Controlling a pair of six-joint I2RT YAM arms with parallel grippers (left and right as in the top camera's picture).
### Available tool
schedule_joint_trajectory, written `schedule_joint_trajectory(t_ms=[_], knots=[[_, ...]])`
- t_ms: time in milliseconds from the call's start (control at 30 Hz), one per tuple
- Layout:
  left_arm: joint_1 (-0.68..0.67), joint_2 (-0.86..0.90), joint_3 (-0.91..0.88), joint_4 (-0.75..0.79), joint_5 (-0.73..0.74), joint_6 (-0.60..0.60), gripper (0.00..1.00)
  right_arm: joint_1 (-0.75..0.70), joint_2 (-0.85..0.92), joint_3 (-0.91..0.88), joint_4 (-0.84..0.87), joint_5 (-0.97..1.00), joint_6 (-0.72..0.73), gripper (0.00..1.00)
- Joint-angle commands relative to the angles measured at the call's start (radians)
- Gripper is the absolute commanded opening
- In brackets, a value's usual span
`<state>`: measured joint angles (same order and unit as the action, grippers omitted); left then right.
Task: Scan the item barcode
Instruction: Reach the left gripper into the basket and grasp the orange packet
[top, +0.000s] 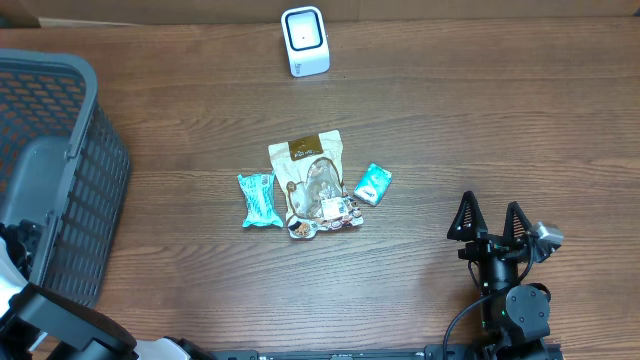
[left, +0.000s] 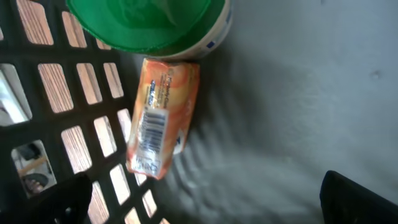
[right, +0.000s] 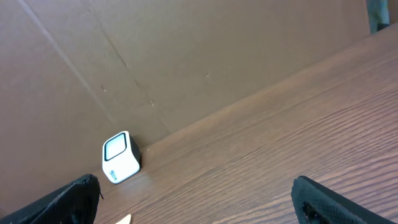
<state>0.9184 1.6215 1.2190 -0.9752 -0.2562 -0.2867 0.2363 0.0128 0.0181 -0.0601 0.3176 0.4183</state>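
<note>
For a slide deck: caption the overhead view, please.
Beige pouch between a long teal packet and a small teal packet, white scanner beyond, basket at left, right pincer open.

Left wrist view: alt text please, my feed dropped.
An orange packet lies with its barcode facing the camera, on the grey floor of the basket beside its dark lattice wall. A green-topped white tub sits just above it in the picture.

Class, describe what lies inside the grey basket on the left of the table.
An orange packet, barcode up, lies in the basket next to a green-topped tub. The tub's contents are hidden by its top, and most of the tub is out of frame.
</note>
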Motion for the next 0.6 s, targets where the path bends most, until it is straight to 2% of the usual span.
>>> schedule_joint_trajectory(t_ms=[0, 367, 400, 467, 567], knots=[[0.004, 0.001, -0.020, 0.041, -0.049, 0.048, 0.98, -0.001, -0.010, -0.010, 0.005, -0.004, -0.004, 1.00], [0.004, 0.092, -0.020, 0.101, -0.031, 0.073, 0.84, -0.001, -0.010, -0.010, 0.005, -0.004, -0.004, 1.00], [0.004, 0.101, -0.020, 0.101, -0.030, 0.071, 0.80, -0.001, -0.010, -0.010, 0.005, -0.004, -0.004, 1.00], [0.004, 0.120, -0.020, 0.102, -0.021, 0.050, 0.62, -0.001, -0.010, -0.010, 0.005, -0.004, -0.004, 1.00], [0.004, 0.137, -0.020, 0.102, -0.016, 0.035, 0.54, -0.001, -0.010, -0.010, 0.005, -0.004, -0.004, 1.00]])
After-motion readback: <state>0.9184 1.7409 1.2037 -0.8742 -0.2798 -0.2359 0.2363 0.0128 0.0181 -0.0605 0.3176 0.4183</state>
